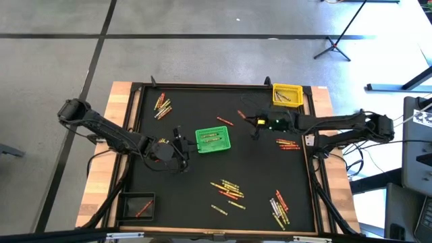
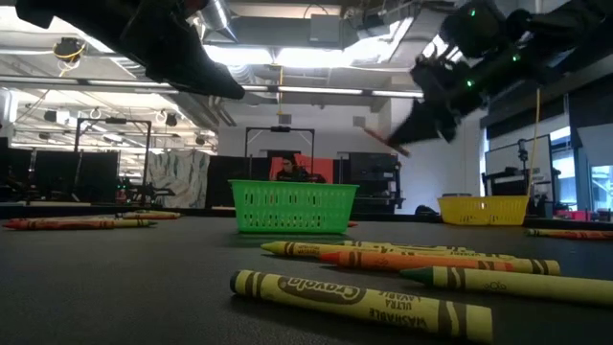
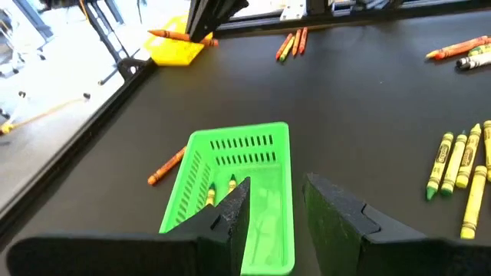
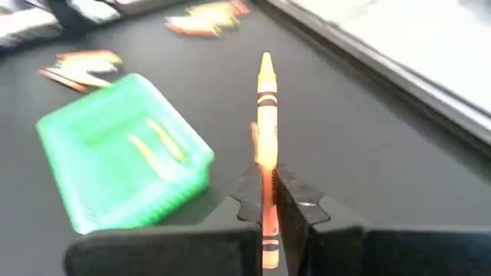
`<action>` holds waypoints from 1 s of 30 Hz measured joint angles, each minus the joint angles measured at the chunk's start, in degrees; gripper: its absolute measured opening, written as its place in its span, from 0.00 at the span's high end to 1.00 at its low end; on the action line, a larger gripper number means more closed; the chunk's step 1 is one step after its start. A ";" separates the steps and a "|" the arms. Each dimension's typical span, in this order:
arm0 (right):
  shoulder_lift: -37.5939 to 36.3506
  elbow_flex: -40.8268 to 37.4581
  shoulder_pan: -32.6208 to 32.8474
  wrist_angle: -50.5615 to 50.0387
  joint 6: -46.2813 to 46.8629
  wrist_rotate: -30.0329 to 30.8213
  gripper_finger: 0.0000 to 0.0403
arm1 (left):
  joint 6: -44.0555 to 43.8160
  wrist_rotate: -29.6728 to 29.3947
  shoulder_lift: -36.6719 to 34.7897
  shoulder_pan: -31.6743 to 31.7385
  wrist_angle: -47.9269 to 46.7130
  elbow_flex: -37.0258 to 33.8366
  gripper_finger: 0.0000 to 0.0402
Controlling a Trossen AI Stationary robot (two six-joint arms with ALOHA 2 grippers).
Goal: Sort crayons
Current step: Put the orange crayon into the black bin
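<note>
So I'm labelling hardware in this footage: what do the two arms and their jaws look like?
Both arms are dark, jointed and slim. The left arm shows black cabling near its wrist. The right arm has small green and orange lights glowing near its gripper. The jaws are flat, black, with notched inner edges.

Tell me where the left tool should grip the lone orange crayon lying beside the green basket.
Grip the orange crayon at mid-length, coming straight down, fingers across its thin axis. It lies flat on the mat, apart from the green basket, so both long sides look free. The left tool is open.
</note>
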 joint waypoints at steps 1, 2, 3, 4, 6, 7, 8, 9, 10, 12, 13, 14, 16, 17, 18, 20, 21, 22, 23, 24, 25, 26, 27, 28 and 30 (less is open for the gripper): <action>0.57 0.00 0.78 2.78 -0.85 -0.51 0.97 | 0.67 0.06 0.26 0.09 0.87 0.00 0.74; 1.19 0.00 1.43 5.15 -1.60 -0.96 0.97 | 1.54 0.11 0.54 0.11 1.54 0.00 0.74; 1.97 0.00 2.05 7.63 -2.41 -1.43 0.97 | 1.84 0.13 0.87 0.25 2.42 0.00 0.74; 2.82 0.00 2.52 10.04 -2.87 -2.05 0.97 | 2.04 0.26 1.13 0.38 2.99 0.00 0.74; 4.73 0.00 3.42 14.46 -3.59 -2.76 0.97 | 2.51 0.28 1.35 0.65 3.49 0.00 0.74; 5.65 0.00 3.76 16.88 -4.02 -3.55 0.97 | 2.55 0.26 1.50 0.77 3.63 0.00 0.74; 6.64 0.00 3.78 18.99 -4.21 -4.21 0.97 | 2.56 0.29 1.62 0.97 3.65 0.00 0.74; 7.68 0.01 4.03 21.12 -4.30 -5.13 0.97 | 2.55 0.28 1.84 1.18 3.64 0.00 0.74; 8.90 0.01 4.13 23.47 -4.34 -6.15 0.97 | 2.59 0.29 2.09 1.36 3.66 0.00 0.74; 10.93 0.02 4.08 27.67 -4.38 -8.36 0.97 | 3.38 0.27 2.67 1.65 4.08 0.00 0.74; 11.92 0.04 3.96 29.92 -4.38 -9.43 0.97 | 3.90 0.26 3.07 1.78 4.54 0.00 0.74; 12.80 0.40 3.96 31.63 -4.42 -10.19 0.97 | 4.45 0.26 3.41 1.79 4.84 -0.02 0.74; 13.98 1.60 3.96 32.72 -4.62 -11.06 0.97 | 5.78 0.28 3.90 1.79 8.06 -1.02 0.74; 14.58 2.48 3.96 32.66 -5.14 -11.18 0.97 | 6.76 0.31 3.95 1.79 11.07 -2.08 0.74; 15.13 3.54 3.98 32.77 -5.82 -11.33 0.97 | 8.03 0.46 3.95 1.79 14.53 -3.47 0.74; 16.00 5.23 3.98 32.79 -6.67 -12.12 0.97 | 10.64 0.71 3.80 2.03 21.87 -7.02 0.74; 16.47 6.14 3.98 32.79 -7.07 -12.36 0.97 | 11.46 0.97 3.59 2.30 25.98 -9.15 0.74; 16.98 7.03 3.98 32.87 -7.37 -12.46 0.97 | 12.10 1.81 3.30 2.74 29.82 -11.18 0.74; 17.41 7.71 3.98 32.86 -7.43 -12.46 0.97 | 12.21 2.90 2.99 3.25 33.66 -13.06 0.74; 17.85 8.36 3.98 32.81 -7.44 -12.46 0.97 | 12.18 4.12 2.64 3.77 37.33 -14.89 0.74; 18.38 9.07 3.98 32.86 -7.59 -12.46 0.97 | 12.15 5.28 2.28 4.20 40.37 -16.58 0.74; 18.84 9.57 3.98 33.09 -7.85 -12.47 0.97 | 12.13 6.01 2.14 4.57 42.85 -17.89 0.74; 19.28 9.80 3.98 33.29 -8.12 -12.51 0.97 | 12.07 6.79 2.13 4.85 45.35 -18.90 0.74; 19.81 10.06 3.98 33.48 -8.39 -12.66 0.97 | 11.96 7.25 2.13 5.02 47.64 -19.80 0.74; 21.04 10.68 4.41 34.27 -8.48 -13.47 0.97 | 11.18 7.45 2.11 5.00 50.16 -20.64 0.74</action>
